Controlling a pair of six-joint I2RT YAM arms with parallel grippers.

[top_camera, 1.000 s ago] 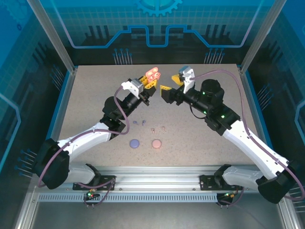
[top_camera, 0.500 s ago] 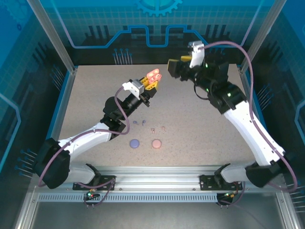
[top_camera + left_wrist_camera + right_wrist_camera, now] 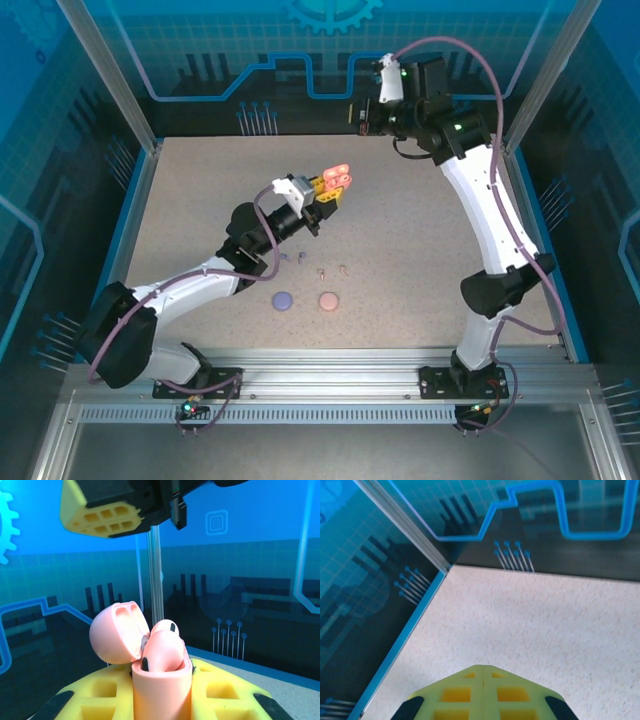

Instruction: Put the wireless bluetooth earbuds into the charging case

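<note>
Between the fingers of your left gripper (image 3: 336,184) the open pink case (image 3: 338,176) stays clamped; loose earbuds (image 3: 322,270) lie below, in front of it. Your right gripper (image 3: 360,118), earlier apart nearby, is now together, lifted away.

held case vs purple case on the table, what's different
The held case is pink and open, lid tipped back; the purple case looks closed. The held case sits raised in the left gripper; the purple case lies on the table. Both are small and rounded.
</note>
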